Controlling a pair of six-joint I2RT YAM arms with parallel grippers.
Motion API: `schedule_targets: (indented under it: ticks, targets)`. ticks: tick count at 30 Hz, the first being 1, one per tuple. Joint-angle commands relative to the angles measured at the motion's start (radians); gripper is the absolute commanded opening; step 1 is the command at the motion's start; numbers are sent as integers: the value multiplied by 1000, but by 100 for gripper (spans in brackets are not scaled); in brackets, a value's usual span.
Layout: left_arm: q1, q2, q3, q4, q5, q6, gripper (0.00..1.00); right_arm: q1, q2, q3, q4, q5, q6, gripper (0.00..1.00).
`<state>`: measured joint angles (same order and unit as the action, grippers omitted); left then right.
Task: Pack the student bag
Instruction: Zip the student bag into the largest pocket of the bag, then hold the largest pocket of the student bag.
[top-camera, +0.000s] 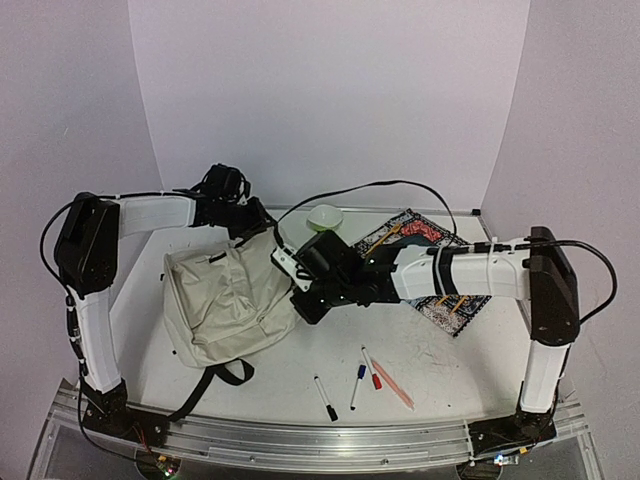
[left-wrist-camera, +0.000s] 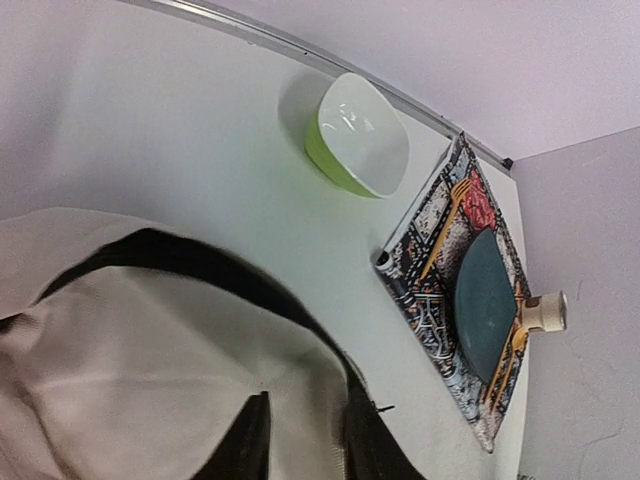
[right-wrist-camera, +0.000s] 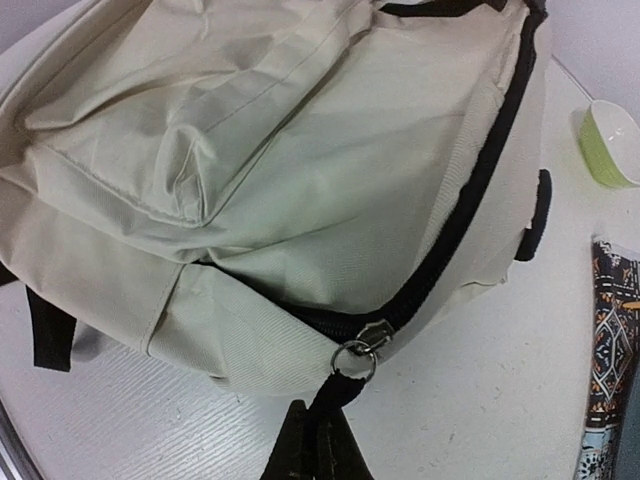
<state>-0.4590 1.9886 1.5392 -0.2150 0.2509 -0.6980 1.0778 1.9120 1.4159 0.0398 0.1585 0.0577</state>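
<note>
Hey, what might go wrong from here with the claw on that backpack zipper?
The right claw grips only the small zipper pull, so it may slip off. The student bag is soft and crumpled, so a tug may drag the whole bag instead of running the zipper.

Looks like a robot lab, not a home. Has a left arm and a right arm bolted to a metal rail at the near edge of a white table. Is closed in by plain pale walls on three sides. Shows a loose black cable and a small board with tiny lights by the rail.
</note>
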Motion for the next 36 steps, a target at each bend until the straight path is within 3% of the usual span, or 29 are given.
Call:
schedule_targets:
  ticks: [1, 10, 23, 26, 32, 36]
  targets:
    - [10, -164, -163, 135, -45, -30, 37, 38, 51, 66, -77, 12, -28, 0]
    - [-71, -256, -321, 183, 71, -67, 52, 35, 64, 71, -66, 20, -32, 0]
    - [-197, -248, -379, 185, 114, -76, 53, 23, 37, 38, -49, 12, -21, 0]
    - [-216, -237, -371, 185, 131, -73, 44, 21, 34, 35, -48, 12, -19, 0]
    - [-225, -214, -345, 195, 141, -76, 3, 21, 8, 25, -48, -1, -14, 0]
    - [-225, -226, -291, 210, 96, -91, 0, 21, -31, 19, -64, -68, 13, 0]
